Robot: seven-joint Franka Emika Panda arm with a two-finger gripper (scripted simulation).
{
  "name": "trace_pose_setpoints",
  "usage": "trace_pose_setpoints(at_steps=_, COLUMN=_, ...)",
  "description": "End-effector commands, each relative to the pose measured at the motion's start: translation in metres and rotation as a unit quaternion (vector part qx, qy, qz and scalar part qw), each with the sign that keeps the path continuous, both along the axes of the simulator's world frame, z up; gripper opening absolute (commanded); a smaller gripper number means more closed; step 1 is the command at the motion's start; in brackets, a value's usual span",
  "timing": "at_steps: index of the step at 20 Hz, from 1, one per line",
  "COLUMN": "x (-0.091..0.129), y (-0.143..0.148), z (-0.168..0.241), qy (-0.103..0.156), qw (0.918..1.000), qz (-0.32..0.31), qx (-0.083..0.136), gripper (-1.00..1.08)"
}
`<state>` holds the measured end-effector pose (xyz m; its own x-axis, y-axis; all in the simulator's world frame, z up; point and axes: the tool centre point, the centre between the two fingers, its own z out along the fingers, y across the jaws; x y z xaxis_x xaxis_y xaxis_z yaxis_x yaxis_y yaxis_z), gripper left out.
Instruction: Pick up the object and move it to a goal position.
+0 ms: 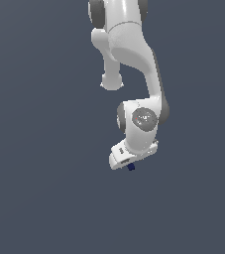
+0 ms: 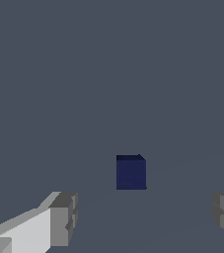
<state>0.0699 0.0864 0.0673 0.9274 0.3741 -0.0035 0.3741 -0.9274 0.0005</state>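
In the wrist view, going left to right, I see one finger (image 2: pixel 59 220) of my white, grey-tipped two-finger gripper (image 2: pixel 143 217), its pale body ending in a blocky grey pad. Past it lies a wide stretch of bare slate-grey floor (image 2: pixel 108 74). The small, plain, dark navy-blue cube (image 2: pixel 130 172) sits there, resting flat on the floor with one face toward the camera and a thin sliver of its top showing. It stands apart from both pads, a little nearer the first one than the second, and somewhat ahead of the fingertips, not between them. At the far edge, my other finger's grey pad is only partly in frame. My fingers are spread wide, holding nothing.

In the exterior view, my glossy white jointed arm (image 1: pixel 134 49) comes down from the top of the frame, bends through a rounded wrist joint, and ends in the flat white hand. The hand (image 1: pixel 126 158) is tilted, its lower end toward the exterior view's left. The cube (image 1: pixel 131 167) shows as a tiny dark speck just under the hand's lower edge. From here I cannot tell whether anything touches it; my fingers themselves are hidden beneath the hand.
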Motion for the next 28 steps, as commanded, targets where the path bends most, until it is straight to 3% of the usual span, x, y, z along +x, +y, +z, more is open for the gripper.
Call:
trace_pose_setpoints(at_steps=1, x=0.002, y=0.003, z=-0.003, qy=-0.001, qw=1.0000, qz=0.006, qx=0.001, gripper=1.00)
trace_pose_setpoints(at_steps=22, x=0.003, y=0.004, z=-0.054, qy=-0.002, qw=1.0000, qz=0.008, qx=0.001, gripper=1.00)
trace_pose_setpoints(at_steps=23, x=0.003, y=0.004, z=-0.054, qy=-0.002, qw=1.0000, qz=0.008, qx=0.001, gripper=-1.00)
trace_pose_setpoints(at_steps=28, x=0.003, y=0.004, z=-0.054, qy=-0.002, qw=1.0000, qz=0.008, qx=0.001, gripper=-1.00)
